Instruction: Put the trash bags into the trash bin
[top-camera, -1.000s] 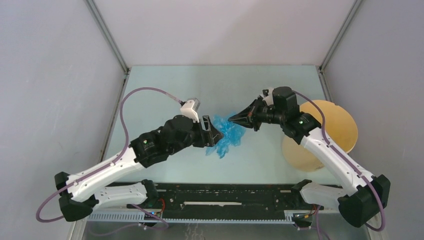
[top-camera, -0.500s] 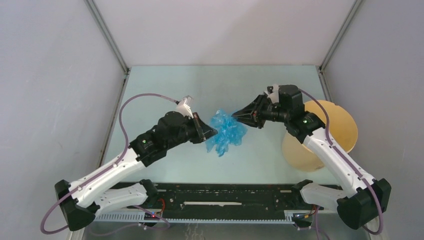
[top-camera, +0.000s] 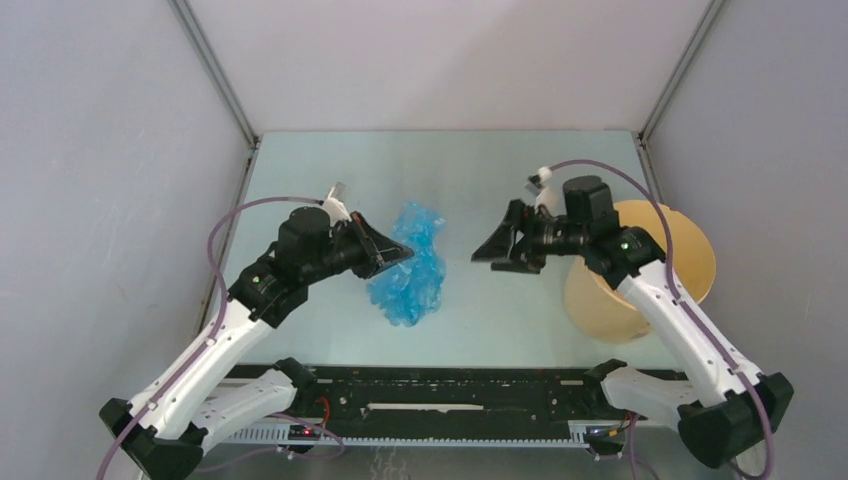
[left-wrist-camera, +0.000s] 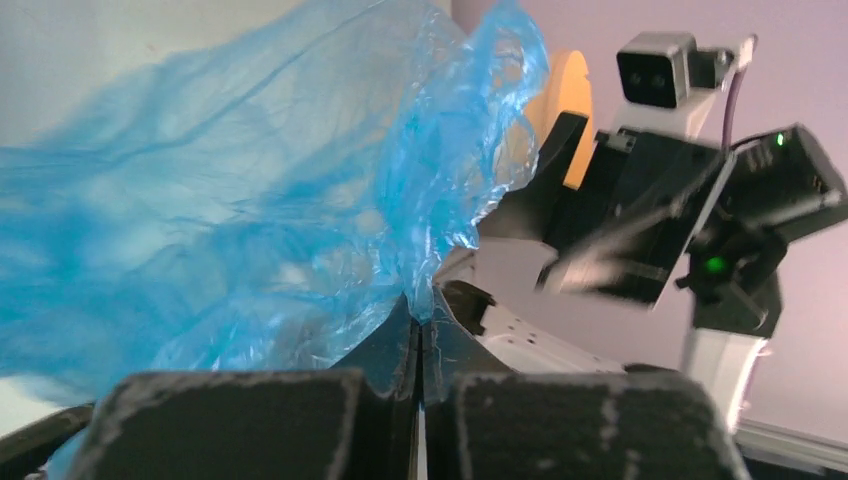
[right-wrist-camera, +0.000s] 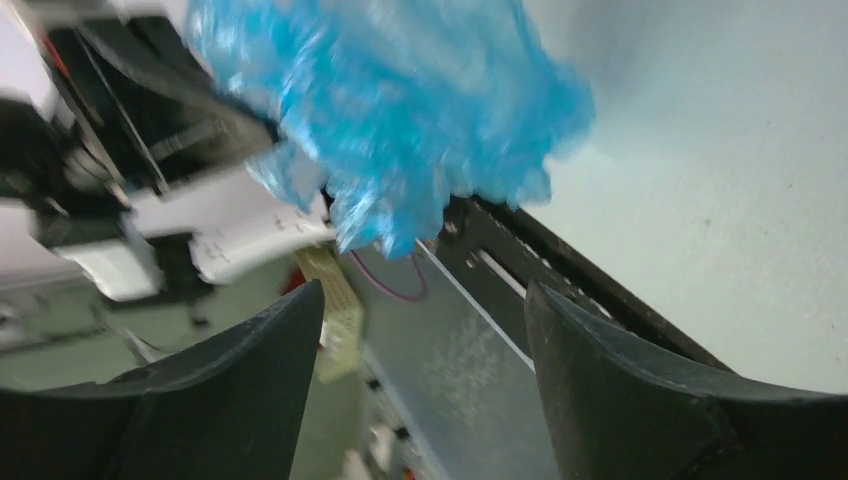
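While left end effector (top-camera: 402, 252) pinches thin blue trash bag (top-camera: 412, 275) tight, bag hangs just below its tip. Right end effector (top-camera: 492, 257) wide apart, empty, near bag. Trash bin (top-camera: 685, 255) behind right end effector. Slippery film could slide out, or snag on bin rim.

**Bag passed from right to left**

A second ago the left jaws sat open around the trash bag (top-camera: 408, 270); now they are pinched shut on its edge. The right jaws were clamped on it then; now they are spread wide and backed off, with a clear gap to the film. The bag moved off with the left jaws and is longer, no longer bunched between both pairs.
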